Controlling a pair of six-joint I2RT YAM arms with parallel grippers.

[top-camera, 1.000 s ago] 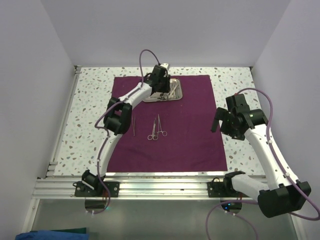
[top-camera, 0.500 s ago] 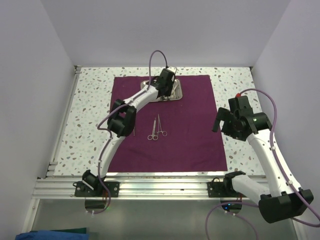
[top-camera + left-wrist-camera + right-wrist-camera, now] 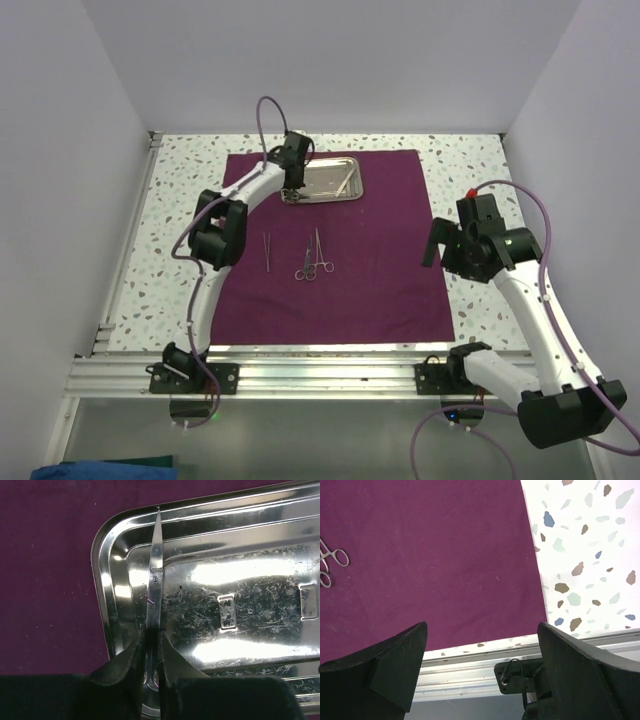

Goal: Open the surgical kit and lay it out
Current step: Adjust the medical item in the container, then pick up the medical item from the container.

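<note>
While the right gripper (image 3: 481, 632) hangs spread, the left gripper (image 3: 151, 642) pinches scissors (image 3: 155, 575) in the steel tray (image 3: 260, 575) at 12 o'clock; next step, likely: lift them onto the cloth (image 3: 380, 260).

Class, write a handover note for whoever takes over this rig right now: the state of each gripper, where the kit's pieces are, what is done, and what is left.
Left gripper: shut on scissors, at a corner of the tray.
Right gripper: open, empty, above the right edge of the cloth.
Done: cloth spread flat, tray at its far edge; tweezers and two ring-handled instruments laid mid-cloth.
Left: probably set the scissors beside them, then check the tray for any remaining piece.
</note>
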